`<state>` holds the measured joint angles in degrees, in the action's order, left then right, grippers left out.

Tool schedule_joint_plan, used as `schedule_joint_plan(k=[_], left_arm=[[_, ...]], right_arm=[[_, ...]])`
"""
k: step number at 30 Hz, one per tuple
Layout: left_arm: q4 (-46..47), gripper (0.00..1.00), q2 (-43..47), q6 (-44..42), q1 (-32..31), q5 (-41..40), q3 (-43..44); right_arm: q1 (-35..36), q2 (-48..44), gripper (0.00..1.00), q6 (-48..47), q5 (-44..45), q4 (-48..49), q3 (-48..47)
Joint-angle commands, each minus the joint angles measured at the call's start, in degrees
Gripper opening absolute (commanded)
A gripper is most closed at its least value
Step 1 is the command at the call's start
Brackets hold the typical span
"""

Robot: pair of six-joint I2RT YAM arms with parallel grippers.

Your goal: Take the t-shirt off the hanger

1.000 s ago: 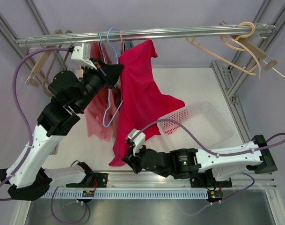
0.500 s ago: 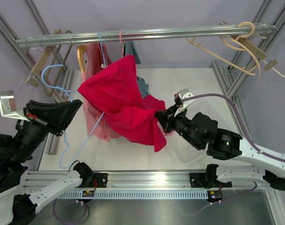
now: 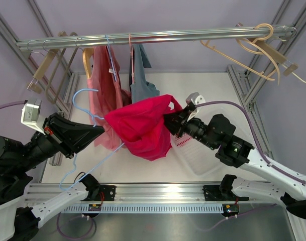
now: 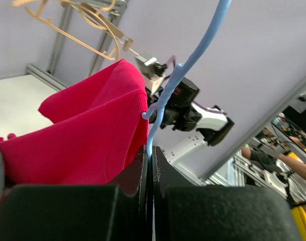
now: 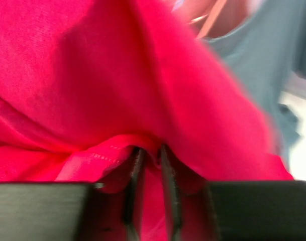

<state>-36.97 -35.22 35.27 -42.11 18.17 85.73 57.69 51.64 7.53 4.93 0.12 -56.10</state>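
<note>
Shows a bunched red t-shirt held mid-air over the middle of the desk, just left of a white basket. At its right end is the right gripper, opening (cloth bulging around the slightly parted fingers). Light-blue hanger clamped by its wire in the left gripper, nearer the left edge.

I am working in a robotics lab: an aluminium frame boxes in my white worktop, plain lilac screens wall it off, and beyond them a person sits among more such rigs.
</note>
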Motion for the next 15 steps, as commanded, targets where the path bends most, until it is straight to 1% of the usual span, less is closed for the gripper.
schedule_joint_plan(k=[1, 3, 4, 5, 7, 8, 9, 12, 13, 14, 15], left_arm=[[3.9, 0.00, 0.2, 2.8, 0.1, 6.9, 1.3], [4.0, 0.00, 0.0, 3.5, 0.1, 7.6, 1.7], [4.0, 0.00, 0.0, 3.6, 0.1, 7.6, 1.8], [3.8, 0.00, 0.2, 3.8, 0.1, 7.5, 1.7], [4.0, 0.00, 0.4, 4.3, 0.1, 7.4, 1.7], [3.9, 0.00, 0.5, 4.4, 0.1, 7.2, 1.8], [3.8, 0.00, 0.6, 4.5, 0.1, 7.0, 1.8], [3.8, 0.00, 0.9, 4.5, 0.1, 6.2, 1.8], [3.9, 0.00, 0.7, 4.4, 0.1, 6.0, 1.8], [3.9, 0.00, 0.6, 4.2, 0.1, 5.6, 1.9], [3.9, 0.00, 0.5, 4.0, 0.1, 4.9, 2.0]], right_arm=[[-0.5, 2.2, 0.38, 2.2, -13.0, 8.7, 1.9], [-0.4, 3.6, 0.42, 4.9, -18.2, 13.6, 3.9], [-0.5, 5.0, 0.51, 5.8, -20.3, 15.7, 4.7], [-0.5, 5.5, 0.54, 7.6, -24.3, 19.1, 5.4], [-0.5, 6.8, 0.56, 9.1, -27.3, 22.7, 6.0], [-0.6, 6.8, 0.53, 9.4, -27.3, 23.5, 6.3], [-0.6, 6.2, 0.46, 9.6, -27.3, 24.4, 6.6], [-0.5, 3.9, 0.12, 10.1, -26.3, 25.8, 8.0], [-0.6, 3.3, 0.04, 10.6, -25.4, 25.8, 8.5], [-0.5, 2.5, 0.00, 10.7, -24.6, 25.7, 8.9], [-0.6, 0.8, 0.00, 10.9, -23.9, 25.6, 9.3]])
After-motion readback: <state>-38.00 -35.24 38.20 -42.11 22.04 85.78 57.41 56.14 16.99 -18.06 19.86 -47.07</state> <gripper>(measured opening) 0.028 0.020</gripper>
